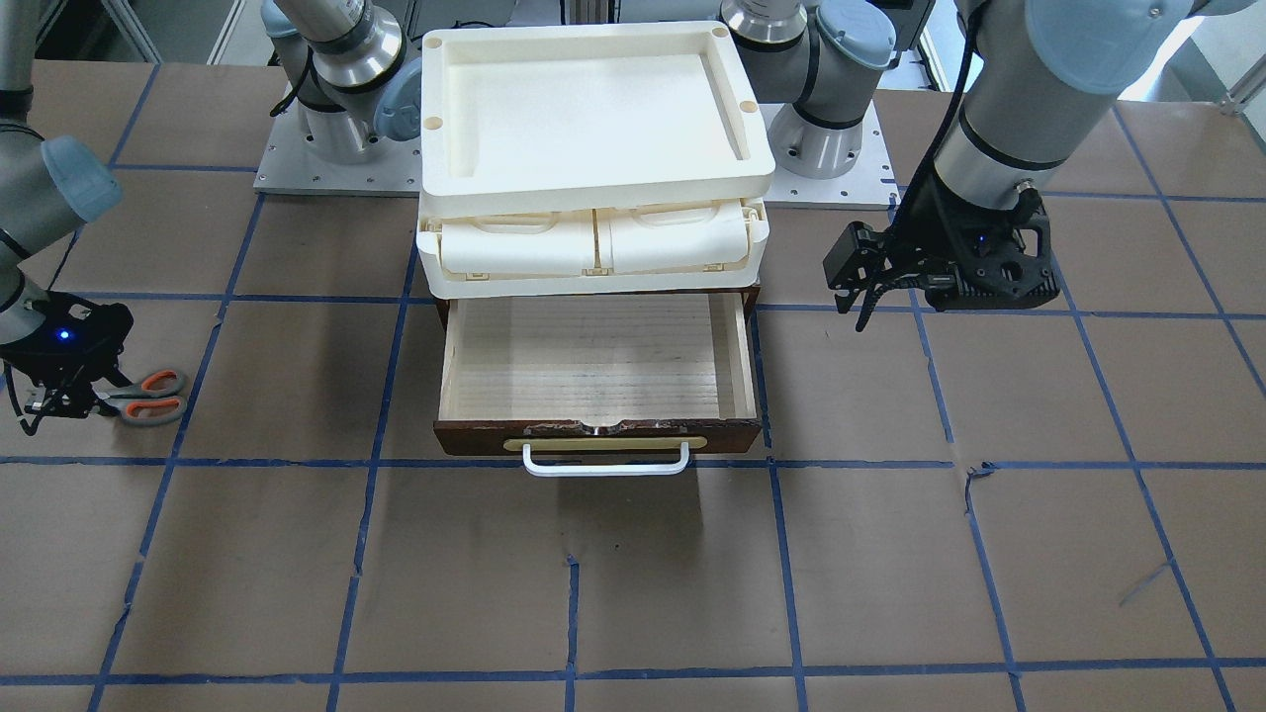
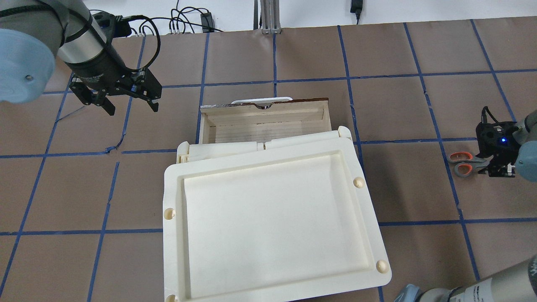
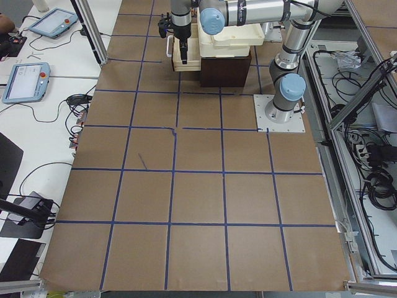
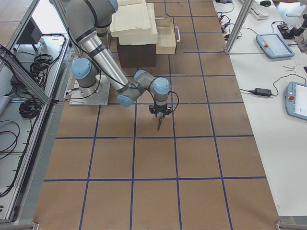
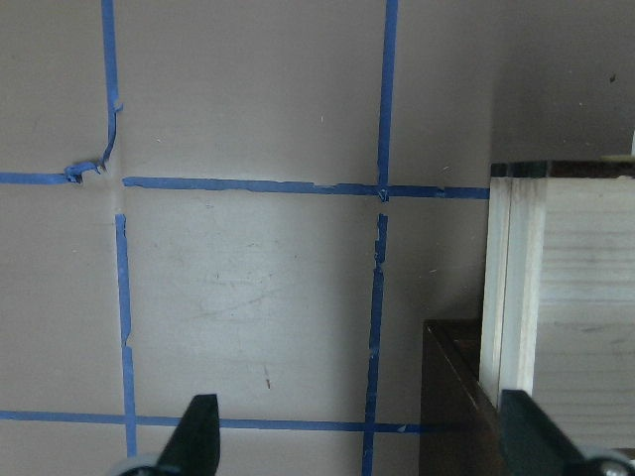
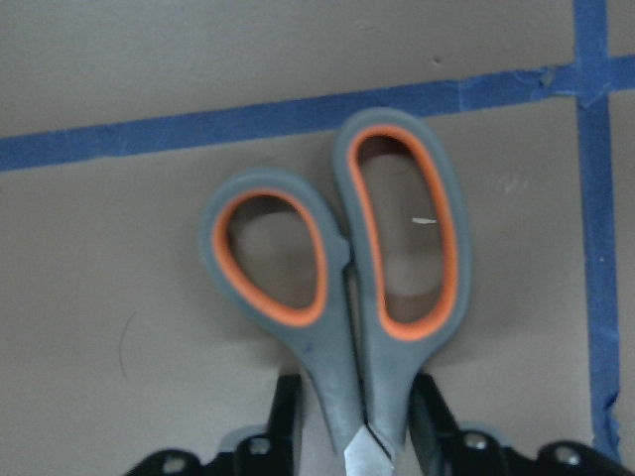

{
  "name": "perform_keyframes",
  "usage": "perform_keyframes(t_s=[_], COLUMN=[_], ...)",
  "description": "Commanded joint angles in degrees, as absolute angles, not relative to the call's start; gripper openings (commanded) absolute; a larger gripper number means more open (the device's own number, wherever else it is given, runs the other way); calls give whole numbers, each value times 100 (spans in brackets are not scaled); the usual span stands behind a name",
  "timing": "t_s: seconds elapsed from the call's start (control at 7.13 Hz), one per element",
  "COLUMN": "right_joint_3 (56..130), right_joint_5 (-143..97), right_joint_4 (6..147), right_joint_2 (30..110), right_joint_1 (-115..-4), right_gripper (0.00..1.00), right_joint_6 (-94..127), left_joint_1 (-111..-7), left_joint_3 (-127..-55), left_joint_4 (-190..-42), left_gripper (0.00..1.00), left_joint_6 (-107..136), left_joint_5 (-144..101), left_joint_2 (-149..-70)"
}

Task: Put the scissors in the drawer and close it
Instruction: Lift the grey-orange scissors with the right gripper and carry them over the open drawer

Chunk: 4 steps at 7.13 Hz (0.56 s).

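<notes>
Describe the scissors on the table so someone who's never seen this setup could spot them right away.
Start at the big cream box in the middle, with the open drawer under it, then look far out to the robot's right. There the scissors lie on brown paper at the right hand; nothing else nearby has orange-and-grey loop handles, which point toward the drawer.

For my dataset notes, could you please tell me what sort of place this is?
Probably a robotics lab cell: a left arm and right arm bolted to metal plates, a table papered and gridded with blue tape, and teach pendants on the side bench.
</notes>
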<state>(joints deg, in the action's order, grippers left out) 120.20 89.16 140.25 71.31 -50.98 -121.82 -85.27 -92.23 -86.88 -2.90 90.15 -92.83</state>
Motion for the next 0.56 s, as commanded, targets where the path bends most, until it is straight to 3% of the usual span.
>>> perform_keyframes(t_s=[0.0, 0.42], right_joint_3=[11997, 11622], right_joint_5=[8877, 8824], right_joint_4=[14036, 13905], right_joint_2=[7145, 7347], right_joint_1=[-5098, -5185], right_gripper=[6, 2], right_joint_6=[-12156, -11431], left_joint_1=[-8534, -8464], left_joint_3=[-9255, -9202], left_joint_4=[-8692, -8527], left_gripper=[100, 100], left_joint_6=[-553, -998], left_joint_5=[9035, 9035], left_joint_2=[-9299, -9299])
